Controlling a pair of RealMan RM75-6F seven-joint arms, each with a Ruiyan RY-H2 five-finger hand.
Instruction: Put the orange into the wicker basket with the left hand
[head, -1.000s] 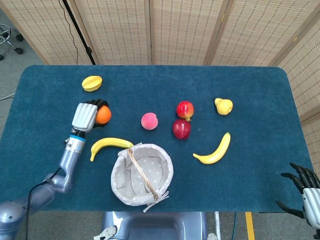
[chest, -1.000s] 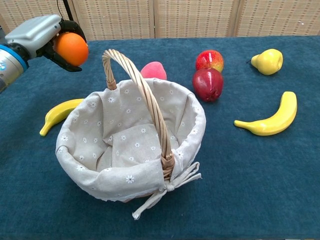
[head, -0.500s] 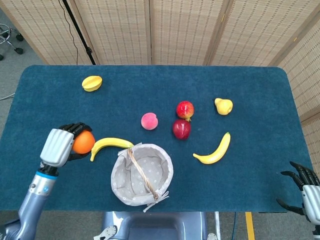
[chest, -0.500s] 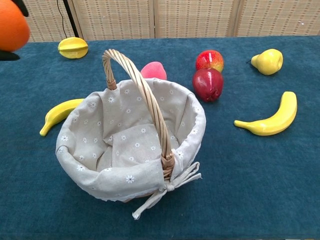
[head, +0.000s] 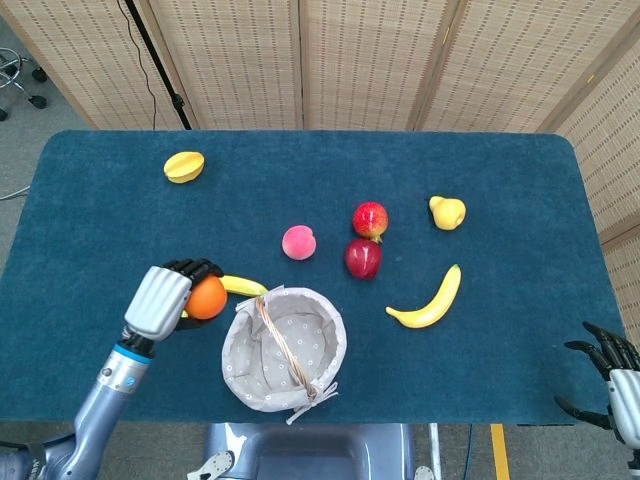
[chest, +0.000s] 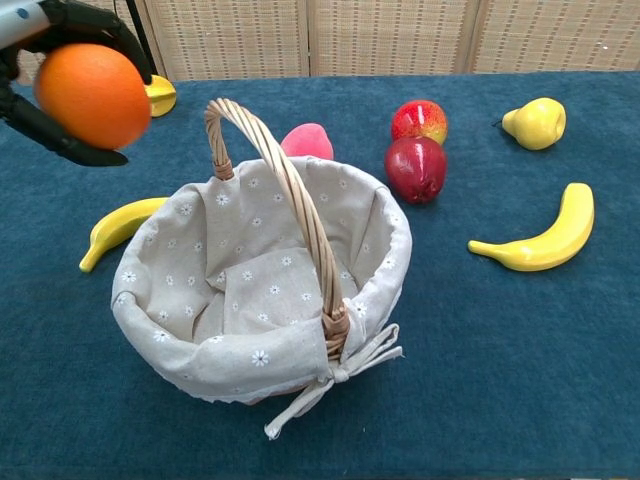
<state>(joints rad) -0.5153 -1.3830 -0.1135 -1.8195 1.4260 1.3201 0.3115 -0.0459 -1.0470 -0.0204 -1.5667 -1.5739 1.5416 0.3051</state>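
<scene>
Table (head: 90, 200), blue cloth, everything else placed relative to the basket (head: 318, 345). Basket sits near the front edge, cloth-lined, handle (chest: 282, 180) arching over its middle, nothing inside it that I can see.

Left hand (head: 165, 300) is just left of the basket, raised off the table, fingers wrapped around the orange (chest: 92, 95). Orange is in the air at about handle-top height in chest view, not over the opening yet. Right hand (head: 612, 378) is far right of the basket at the table's front corner, fingers spread, holding nothing.

2 bananas: 1 (chest: 120, 228) touching the basket's left side, partly under the left hand, 1 (head: 430, 300) to the right. Apples (head: 365, 240), peach (head: 298, 242) behind the basket; pear (head: 447, 211) back right, a yellow fruit (head: 184, 165) far back left.

Handling, my read: orange is round, firm, smooth, so it rolls and can slip from a loose grip. Wrap around its widest part, as now. Looks light. Soft liner should cushion a short drop; main risk is clipping the handle.
</scene>
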